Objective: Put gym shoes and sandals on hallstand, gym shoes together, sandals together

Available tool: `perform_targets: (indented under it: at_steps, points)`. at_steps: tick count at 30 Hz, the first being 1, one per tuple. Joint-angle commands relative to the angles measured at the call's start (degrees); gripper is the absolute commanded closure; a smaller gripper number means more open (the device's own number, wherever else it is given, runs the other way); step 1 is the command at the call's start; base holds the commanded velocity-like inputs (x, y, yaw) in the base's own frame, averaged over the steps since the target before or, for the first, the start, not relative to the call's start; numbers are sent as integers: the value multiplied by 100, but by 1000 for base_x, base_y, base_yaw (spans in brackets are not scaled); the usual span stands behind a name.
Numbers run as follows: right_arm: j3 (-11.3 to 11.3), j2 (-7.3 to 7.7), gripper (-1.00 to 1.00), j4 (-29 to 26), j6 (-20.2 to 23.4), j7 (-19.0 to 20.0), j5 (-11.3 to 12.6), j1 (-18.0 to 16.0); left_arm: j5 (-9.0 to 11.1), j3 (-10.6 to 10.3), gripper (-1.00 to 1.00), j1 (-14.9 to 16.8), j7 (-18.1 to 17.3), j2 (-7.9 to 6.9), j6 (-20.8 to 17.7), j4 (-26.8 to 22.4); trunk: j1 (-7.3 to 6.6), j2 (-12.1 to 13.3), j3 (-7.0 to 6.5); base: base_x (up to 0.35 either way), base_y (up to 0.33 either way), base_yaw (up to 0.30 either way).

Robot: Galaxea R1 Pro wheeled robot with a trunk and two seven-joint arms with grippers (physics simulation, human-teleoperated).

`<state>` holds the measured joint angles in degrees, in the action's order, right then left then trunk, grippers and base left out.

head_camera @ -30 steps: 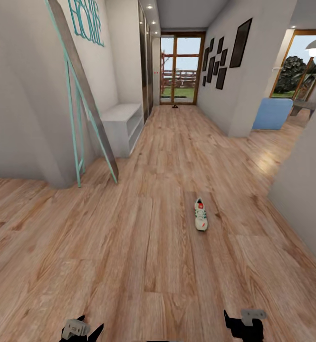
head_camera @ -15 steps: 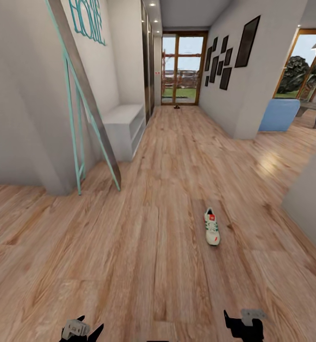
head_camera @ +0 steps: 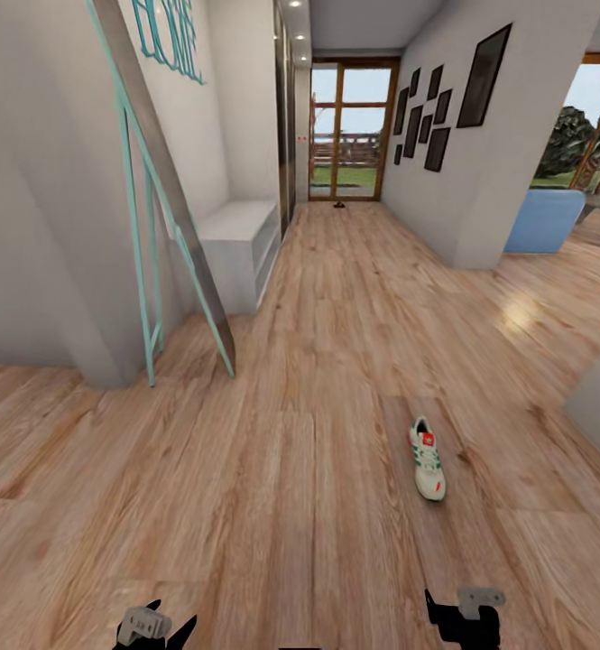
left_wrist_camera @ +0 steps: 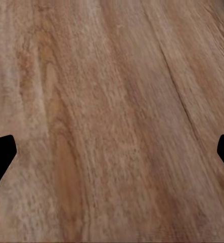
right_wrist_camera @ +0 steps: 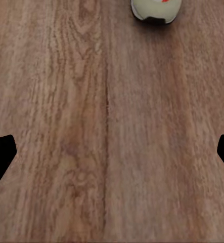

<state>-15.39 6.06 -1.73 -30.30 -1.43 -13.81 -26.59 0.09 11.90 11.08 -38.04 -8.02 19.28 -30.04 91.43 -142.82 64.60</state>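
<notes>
Right pincer (head_camera: 463, 617) low over corridor floor (head_camera: 272, 506), jaws spread, empty. Left pincer (head_camera: 155, 625) same: open, nothing held. Gym shoe (head_camera: 428, 458) ahead of right pincer, slightly toward its inner side, apart from it; toe end at edge of right wrist view (right_wrist_camera: 155, 10). Versus a second ago, shoe sits lower and larger in head view, whole scene shifted: base rolling closer. Approach step, grasp not begun. Shoe upright, white, green stripes, red tongue, toe toward robot. Low white unit (head_camera: 236, 244) far ahead-left by wall.
</notes>
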Motion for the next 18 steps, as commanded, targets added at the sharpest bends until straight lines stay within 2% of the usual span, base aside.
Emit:
perform_targets:
  at_steps: [1, 18]
  points:
    - [-43, 1, -100, 7, -20, -15, -60, -4, 0, 23, -100, 4, -37, 3, 13, 7, 2, -2, 5, 331, 161, 0]
    - [-43, 1, -100, 7, -20, -15, -60, -4, 0, 23, -100, 4, -37, 3, 10, 7, 2, -2, 5, 331, 161, 0]
